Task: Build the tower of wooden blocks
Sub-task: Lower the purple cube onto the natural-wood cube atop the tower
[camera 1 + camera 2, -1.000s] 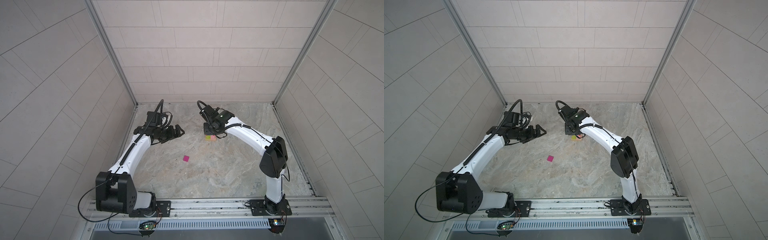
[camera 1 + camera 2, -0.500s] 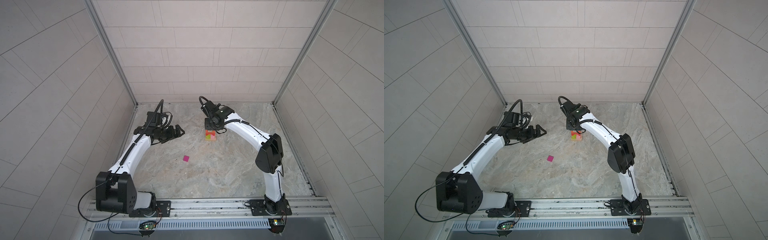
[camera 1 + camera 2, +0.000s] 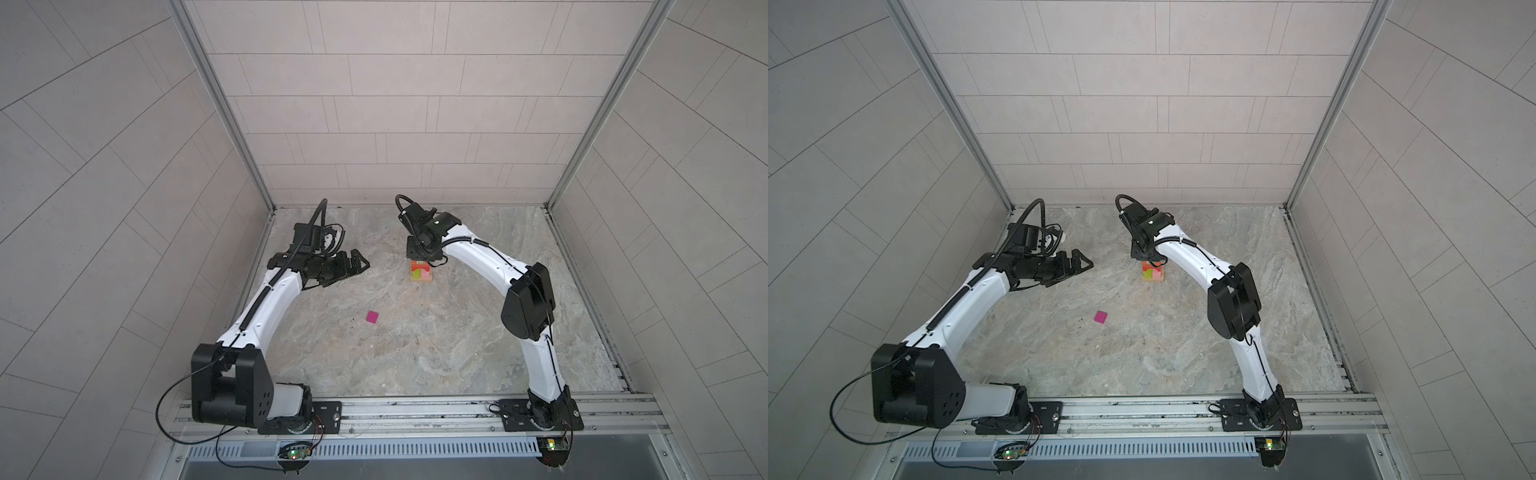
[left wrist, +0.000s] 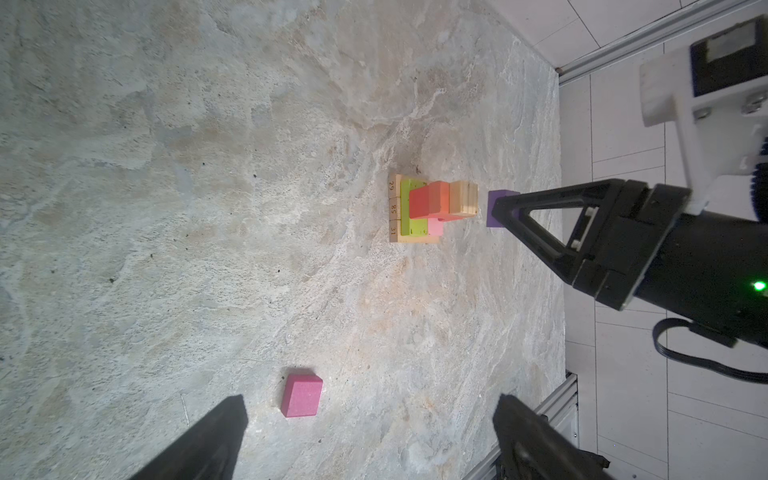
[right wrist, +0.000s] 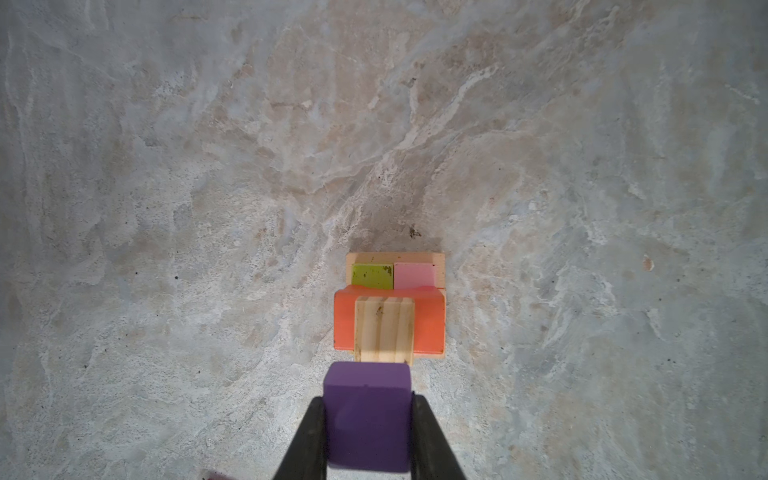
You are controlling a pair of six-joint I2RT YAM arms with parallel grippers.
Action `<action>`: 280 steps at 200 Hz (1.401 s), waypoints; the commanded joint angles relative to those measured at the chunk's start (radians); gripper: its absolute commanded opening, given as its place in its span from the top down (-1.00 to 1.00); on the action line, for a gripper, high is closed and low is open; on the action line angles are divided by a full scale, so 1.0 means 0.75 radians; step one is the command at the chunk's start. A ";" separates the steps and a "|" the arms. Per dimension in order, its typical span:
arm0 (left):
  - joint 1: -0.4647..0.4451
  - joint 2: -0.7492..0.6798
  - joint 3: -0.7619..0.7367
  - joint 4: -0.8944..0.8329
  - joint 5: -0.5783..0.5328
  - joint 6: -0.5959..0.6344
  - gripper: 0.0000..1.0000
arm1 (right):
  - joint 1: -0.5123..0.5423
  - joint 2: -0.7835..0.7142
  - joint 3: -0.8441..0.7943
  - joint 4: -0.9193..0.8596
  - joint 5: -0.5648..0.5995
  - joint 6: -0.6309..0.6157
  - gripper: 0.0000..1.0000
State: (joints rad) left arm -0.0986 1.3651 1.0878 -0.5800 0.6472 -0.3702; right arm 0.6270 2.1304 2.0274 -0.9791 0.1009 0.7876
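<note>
Right wrist view, nearest first: we log the right gripper [image 5: 368,401] clamped on the purple cube [image 5: 365,419], hanging just clear of the ridged tan top of the tower [image 5: 384,328], green block [image 5: 372,276] and pink block [image 5: 413,276] beyond; left gripper [image 3: 358,266] gapes wide and empty, the magenta cube [image 3: 372,317] lying loose on the table [image 3: 415,353], apart from the tower.

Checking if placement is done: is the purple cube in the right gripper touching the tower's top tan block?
Apart. The left wrist view, looking from the side, shows a strip of bare tabletop between the purple cube and the tan block.
</note>
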 commanded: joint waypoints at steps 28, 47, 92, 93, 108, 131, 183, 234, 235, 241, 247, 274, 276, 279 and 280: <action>0.000 -0.036 -0.013 0.013 0.016 -0.012 -0.99 | -0.013 0.023 0.026 -0.006 0.009 0.050 0.84; 0.001 -0.035 -0.015 0.013 0.018 -0.014 -0.99 | -0.012 0.027 0.026 -0.004 0.012 0.052 0.84; 0.001 -0.037 -0.015 0.013 0.015 -0.014 -0.99 | -0.022 0.039 0.027 0.003 0.011 0.057 0.84; 0.001 -0.037 -0.015 0.014 0.015 -0.013 -0.99 | -0.022 0.039 0.027 0.003 0.010 0.057 0.84; 0.001 -0.038 -0.015 0.014 0.015 -0.013 -0.99 | -0.024 0.041 0.027 0.002 0.013 0.061 0.84; 0.001 -0.039 -0.014 0.014 0.013 -0.013 -0.99 | -0.025 0.045 0.027 0.005 0.013 0.065 0.84; -0.001 -0.037 -0.015 0.014 0.014 -0.013 -0.99 | -0.030 0.057 0.034 0.012 0.011 0.066 0.84; 0.000 -0.035 -0.015 0.014 0.013 -0.013 -0.99 | -0.037 0.070 0.035 0.017 0.009 0.066 0.84; 0.000 -0.036 -0.015 0.015 0.013 -0.013 -0.99 | -0.037 0.071 0.035 0.017 0.009 0.066 0.84; 0.000 -0.036 -0.015 0.016 0.014 -0.012 -0.99 | -0.038 0.072 0.035 0.016 0.007 0.065 0.84; -0.001 -0.035 -0.016 0.015 0.016 -0.012 -0.99 | -0.040 0.074 0.036 0.017 0.008 0.065 0.84; 0.000 -0.036 -0.015 0.013 0.013 -0.013 -0.99 | -0.040 0.078 0.038 0.018 0.006 0.067 0.84; 0.001 -0.035 -0.015 0.014 0.013 -0.014 -0.99 | -0.040 0.078 0.038 0.017 0.006 0.067 0.84; 0.001 -0.035 -0.015 0.015 0.013 -0.013 -0.99 | -0.039 0.078 0.038 0.019 0.006 0.066 0.84; 0.002 -0.036 -0.016 0.015 0.013 -0.012 -0.99 | -0.039 0.078 0.038 0.019 0.006 0.066 0.84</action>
State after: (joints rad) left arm -0.0986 1.3628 1.0874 -0.5762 0.6510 -0.3771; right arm 0.6010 2.1696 2.0312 -0.9531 0.0940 0.8207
